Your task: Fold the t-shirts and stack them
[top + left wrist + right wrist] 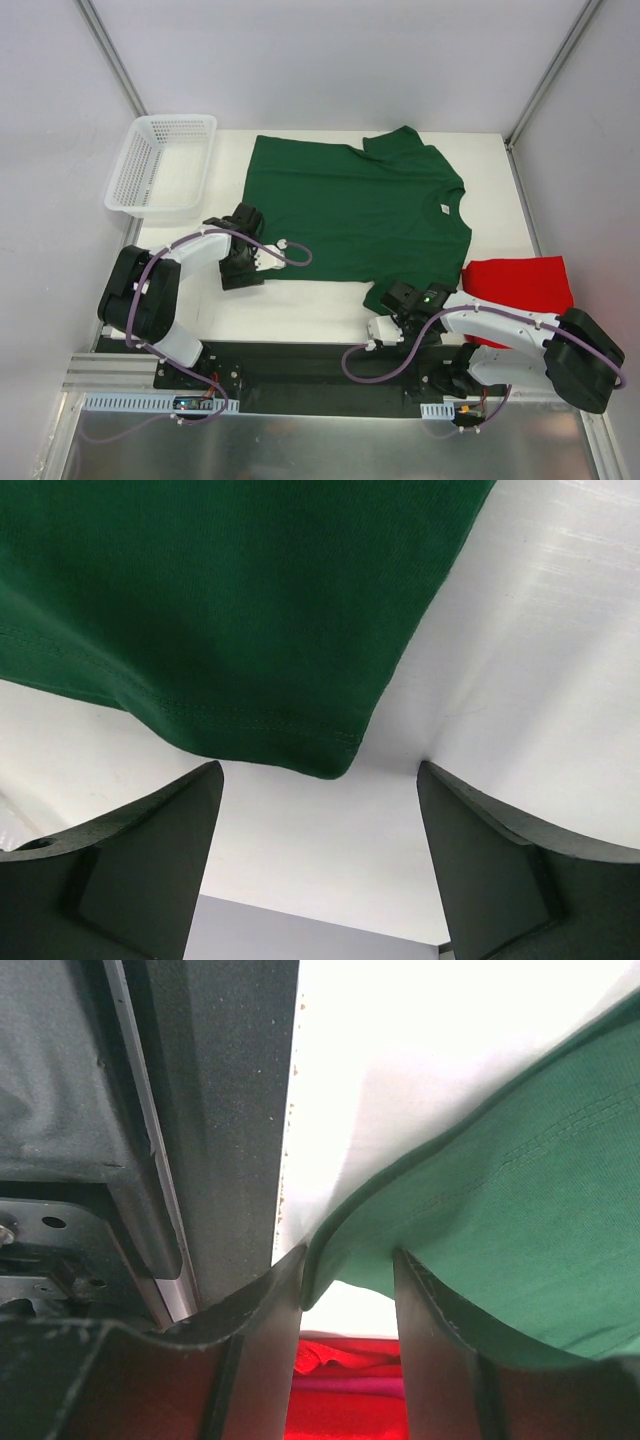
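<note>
White table [300, 305], grey walls around. Dark green cotton t-shirt [360, 210] spread flat mid-table. Left tool [318, 780] wide open, straddling hem corner, not gripping. Right tool [348, 1265] part open around green sleeve edge near front rail. Bright red t-shirt [520, 285] bunched at right edge. White mesh basket [160, 165] far left corner.

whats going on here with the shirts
Two robot arms are starting on a green t-shirt spread flat on the white table. The right gripper has the hem of the near sleeve between its part-open fingers, not pinched yet. The left gripper sits at the shirt's bottom corner with its jaws apart and the corner just ahead of them, not gripped yet. A red t-shirt lies bunched at the right edge, and a white mesh basket sits at the far left.
</note>
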Motion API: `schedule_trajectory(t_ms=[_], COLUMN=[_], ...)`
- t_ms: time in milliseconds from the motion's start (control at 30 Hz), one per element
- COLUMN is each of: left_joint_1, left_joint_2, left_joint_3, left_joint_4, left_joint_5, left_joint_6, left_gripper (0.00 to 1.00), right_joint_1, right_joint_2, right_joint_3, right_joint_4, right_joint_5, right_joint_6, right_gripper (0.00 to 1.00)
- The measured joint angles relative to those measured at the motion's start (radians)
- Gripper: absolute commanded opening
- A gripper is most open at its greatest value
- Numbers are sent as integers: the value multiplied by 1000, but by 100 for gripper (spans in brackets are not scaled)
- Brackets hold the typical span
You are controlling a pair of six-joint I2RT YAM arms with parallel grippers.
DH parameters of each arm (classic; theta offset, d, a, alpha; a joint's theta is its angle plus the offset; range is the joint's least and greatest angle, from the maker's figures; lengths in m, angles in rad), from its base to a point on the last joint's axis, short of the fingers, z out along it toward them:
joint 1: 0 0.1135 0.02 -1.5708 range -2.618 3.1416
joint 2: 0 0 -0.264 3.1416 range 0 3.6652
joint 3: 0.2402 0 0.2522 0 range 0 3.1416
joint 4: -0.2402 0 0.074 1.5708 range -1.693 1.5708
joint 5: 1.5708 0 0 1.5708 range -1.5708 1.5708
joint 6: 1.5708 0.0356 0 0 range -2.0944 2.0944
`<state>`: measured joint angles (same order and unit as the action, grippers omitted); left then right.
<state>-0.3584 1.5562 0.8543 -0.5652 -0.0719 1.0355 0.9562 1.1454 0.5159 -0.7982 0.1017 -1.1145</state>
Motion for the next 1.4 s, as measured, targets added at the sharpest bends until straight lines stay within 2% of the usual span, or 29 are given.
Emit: schedule_trajectory(t_ms=[467, 767, 867, 1033, 1133, 1167, 1300, 1400], left_joint_1=[-49, -55, -55, -55, -55, -55, -55, -55], left_joint_2=[-3, 24, 25, 27, 27, 28, 31, 32], left_joint_3=[13, 24, 24, 24, 24, 23, 23, 23], left_joint_4=[38, 56, 53, 47, 45, 46, 57, 61], left_joint_5=[-13, -18, -19, -19, -20, -23, -40, -43], left_joint_6=[-5, -12, -19, -29, -37, -39, -50, -54], left_gripper=[78, 73, 66, 65, 45, 33, 22, 20], right_joint_1=[0, 0, 0, -1, -2, -2, -3, -3], right_joint_2=[0, 0, 0, 0, 0, 0, 0, 0], right_joint_3=[0, 0, 0, 0, 0, 0, 0, 0], right_joint_4=[-2, -2, -2, -2, -3, -3, -3, -3], right_joint_5=[-2, -2, -2, -2, -3, -3, -3, -3], right_joint_6=[1, 3, 3, 3, 3, 3, 3, 3], right_gripper=[43, 43, 43, 44, 43, 43, 43, 41])
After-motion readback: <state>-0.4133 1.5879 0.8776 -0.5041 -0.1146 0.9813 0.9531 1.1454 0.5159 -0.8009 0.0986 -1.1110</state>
